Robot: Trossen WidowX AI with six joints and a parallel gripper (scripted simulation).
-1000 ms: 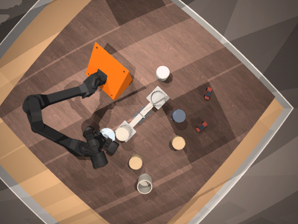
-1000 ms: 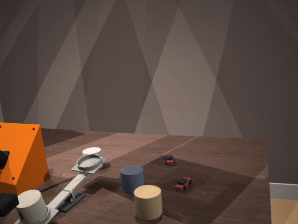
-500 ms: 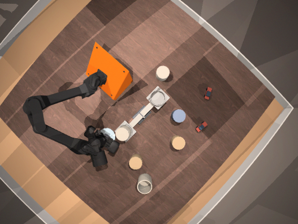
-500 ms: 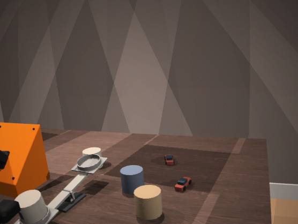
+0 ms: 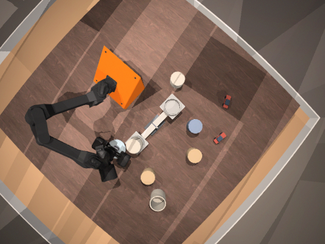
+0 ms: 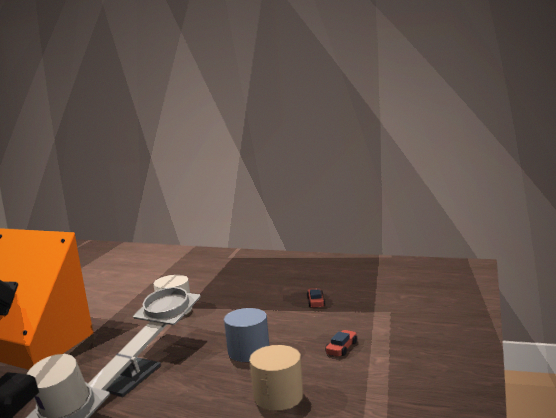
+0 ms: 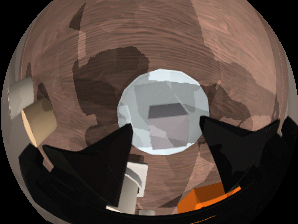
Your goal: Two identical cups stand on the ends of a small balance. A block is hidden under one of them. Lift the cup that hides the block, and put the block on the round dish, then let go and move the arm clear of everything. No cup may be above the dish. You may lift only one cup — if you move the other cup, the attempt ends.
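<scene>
One small grey block (image 7: 166, 111) lies on the pale round dish (image 7: 136, 125).

The black arm (image 5: 41, 122) reaches out from the orange base block (image 5: 123, 79), folds back at a sharp elbow well away from that block, and runs forward again to its wrist; the hand (image 5: 118, 153) sits at the end, pointed down. Its two dark fingers stand spread wide apart with nothing gripped between them.

Block (image 7: 166, 111) on dish (image 7: 136, 106), beside the balance's (image 5: 152, 126) cup (image 5: 133, 145).
</scene>
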